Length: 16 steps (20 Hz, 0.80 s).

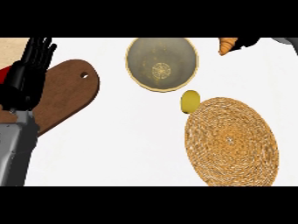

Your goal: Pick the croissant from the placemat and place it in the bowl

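While right hand (249,42) fingers (240,43) pinch it, the croissant (226,45) juts left.

Legible text, labels, brands, numbers: none showing. The grey left forearm (6,153) is carrying a small dark mark, too small to read. The round grey bowl with a tan rim (144,56) is showing a central sunburst ornament, not lettering.

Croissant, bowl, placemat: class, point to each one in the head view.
croissant (226,45), head view, on its orange body.
bowl (141,54), head view, on its inner wall.
placemat (232,142), head view, on its woven middle.
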Available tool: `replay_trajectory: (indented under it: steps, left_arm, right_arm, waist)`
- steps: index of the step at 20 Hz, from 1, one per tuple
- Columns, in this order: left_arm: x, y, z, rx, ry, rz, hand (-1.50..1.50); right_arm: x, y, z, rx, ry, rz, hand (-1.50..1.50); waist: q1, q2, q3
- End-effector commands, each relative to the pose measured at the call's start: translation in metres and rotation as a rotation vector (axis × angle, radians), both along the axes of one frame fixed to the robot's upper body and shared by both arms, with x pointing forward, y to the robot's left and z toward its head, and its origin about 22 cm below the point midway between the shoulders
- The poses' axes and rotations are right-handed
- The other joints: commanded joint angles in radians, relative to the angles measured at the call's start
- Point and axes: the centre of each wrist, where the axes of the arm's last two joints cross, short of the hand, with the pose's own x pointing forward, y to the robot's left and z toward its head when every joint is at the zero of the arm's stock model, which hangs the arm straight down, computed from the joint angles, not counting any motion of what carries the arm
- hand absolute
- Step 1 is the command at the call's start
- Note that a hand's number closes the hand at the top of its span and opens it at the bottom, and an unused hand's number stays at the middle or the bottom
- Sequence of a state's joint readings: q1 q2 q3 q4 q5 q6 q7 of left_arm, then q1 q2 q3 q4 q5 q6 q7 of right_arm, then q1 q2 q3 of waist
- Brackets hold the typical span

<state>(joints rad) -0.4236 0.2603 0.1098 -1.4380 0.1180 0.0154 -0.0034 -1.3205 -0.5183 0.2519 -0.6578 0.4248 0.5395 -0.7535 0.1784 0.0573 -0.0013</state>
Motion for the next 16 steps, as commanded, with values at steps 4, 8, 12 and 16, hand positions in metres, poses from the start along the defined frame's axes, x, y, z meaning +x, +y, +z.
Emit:
replay_trajectory:
  steps: [4,8,12,16]
  left_arm:
    - [-0.001,0.003,-0.002,-0.002,0.003,0.024,0.00]
    - [-0.007,0.008,-0.010,0.001,0.022,0.028,0.00]
    - [-0.010,0.018,-0.010,-0.014,0.022,0.077,0.00]
    - [-0.014,0.027,-0.011,0.000,0.021,0.065,0.00]
  right_arm:
    - [0.008,0.043,-0.026,-0.093,0.161,0.255,1.50]
    - [0.008,0.083,-0.056,-0.128,0.162,0.281,1.50]
    - [0.010,0.082,-0.088,-0.173,0.106,0.254,1.50]
    - [0.009,0.109,-0.120,-0.230,0.124,0.127,1.50]
  waist:
    - [-0.036,-0.008,0.000]
    - [-0.049,-0.017,0.000]
    - [-0.073,-0.021,0.001]
    - [-0.050,-0.015,0.000]
